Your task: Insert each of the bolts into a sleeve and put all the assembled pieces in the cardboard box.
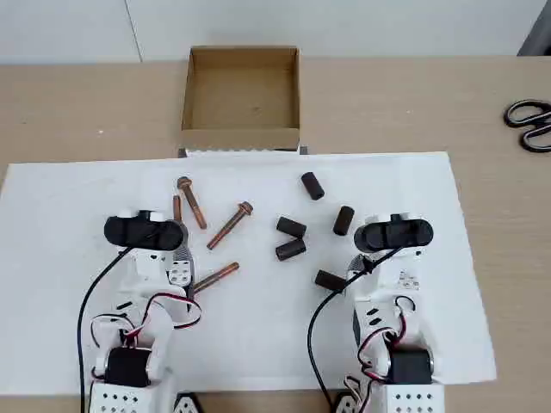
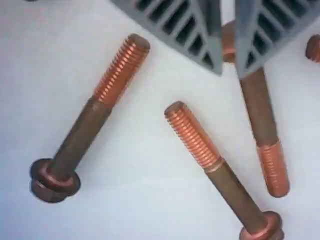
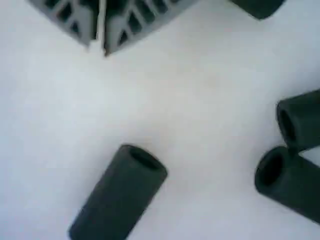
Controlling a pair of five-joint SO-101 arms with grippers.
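Nearest the arm bases, the left claw (image 2: 229, 72) sits at about 8 o'clock on the paper (image 1: 258, 344). Its tips are parted by only a narrow slit and it's pinching nothing as far as I can see, hanging right over one of the bolts (image 1: 230, 225). The right claw (image 3: 98, 49) is at 4 o'clock, pressed together and empty, just above the sleeves (image 1: 291, 227).

Further out, four bolts lie loose from 8 to 10 o'clock and five sleeves are scattered from 4 round to 1 o'clock. Nothing's assembled yet. The box (image 1: 241, 138) is at 12 o'clock just past the paper's far edge, with nothing in it. The scissors (image 1: 527, 126) are way off at 2 o'clock.

What I'd worry about:
- Everything here is round and sitting on smooth paper, so a slightly off grab probably just rolls the part away.
- That slit on the left claw looks too tight to straddle a bolt. If it comes down like that, it'll likely land on top and shove the bolt.
- Two sleeves near the middle are touching, so going for one could knock the other.
- Threading a bolt into a sleeve needs both lined up, and any tilt could jam it.

There's no writing I can read, and the little stickers on the arms are too small.
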